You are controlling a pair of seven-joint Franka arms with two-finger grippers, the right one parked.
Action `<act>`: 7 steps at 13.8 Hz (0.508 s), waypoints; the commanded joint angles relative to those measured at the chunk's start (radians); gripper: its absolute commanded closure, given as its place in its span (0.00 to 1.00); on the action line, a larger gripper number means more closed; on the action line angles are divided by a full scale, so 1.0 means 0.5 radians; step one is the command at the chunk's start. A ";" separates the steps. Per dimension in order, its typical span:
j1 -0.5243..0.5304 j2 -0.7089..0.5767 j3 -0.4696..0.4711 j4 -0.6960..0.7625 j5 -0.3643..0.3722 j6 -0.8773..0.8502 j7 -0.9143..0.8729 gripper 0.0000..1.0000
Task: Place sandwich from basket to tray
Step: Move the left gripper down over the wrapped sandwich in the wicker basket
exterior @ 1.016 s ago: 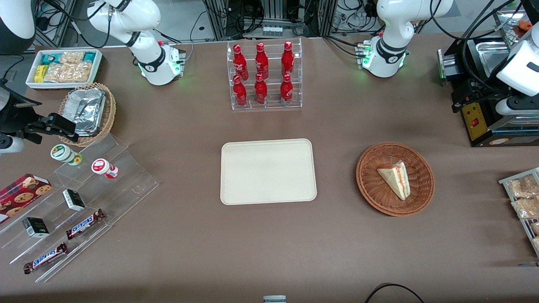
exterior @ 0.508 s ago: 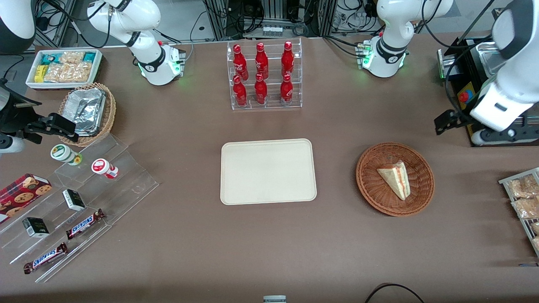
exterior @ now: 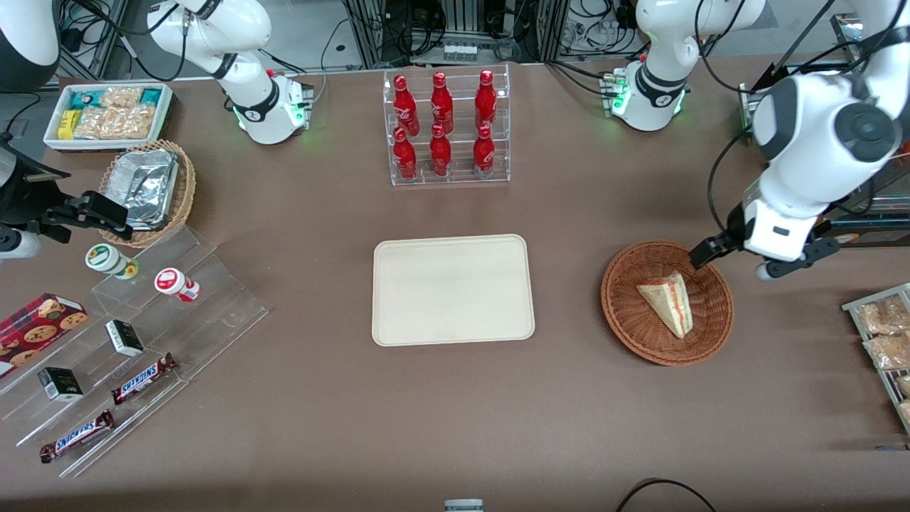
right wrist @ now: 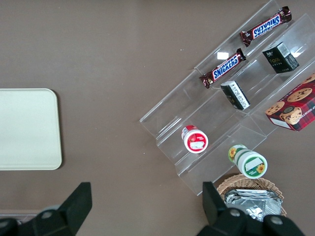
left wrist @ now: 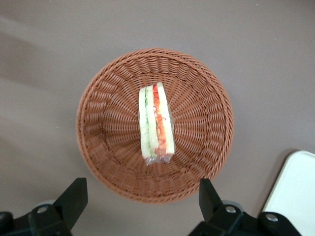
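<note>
Right, the left arm's end effector (left wrist: pixel 140 206) hangs above the basket's (exterior: pixel 625 323) rim on the working arm's side, fingers spread wide with nothing between them. Down in the basket lies the sandwich (exterior: pixel 667 304), a wrapped wedge roughly at the middle, its striped filling edge facing up toward the wrist camera. Over on the worktop (exterior: pixel 455 419) the tray (exterior: pixel 453 289) sits bare, well apart from the basket toward the parked arm's end. To do this well, I'd say: centre over the wedge first, line the fingers up across its bread faces, then descend straight. Squeeze gently; that wrap looks slippery, and soft bread will crush.
</note>
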 commanded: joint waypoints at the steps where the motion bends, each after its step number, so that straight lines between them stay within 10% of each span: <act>1: -0.008 0.113 0.006 -0.084 -0.020 0.210 -0.102 0.00; 7: -0.054 0.374 0.006 -0.094 0.013 0.465 -0.146 0.00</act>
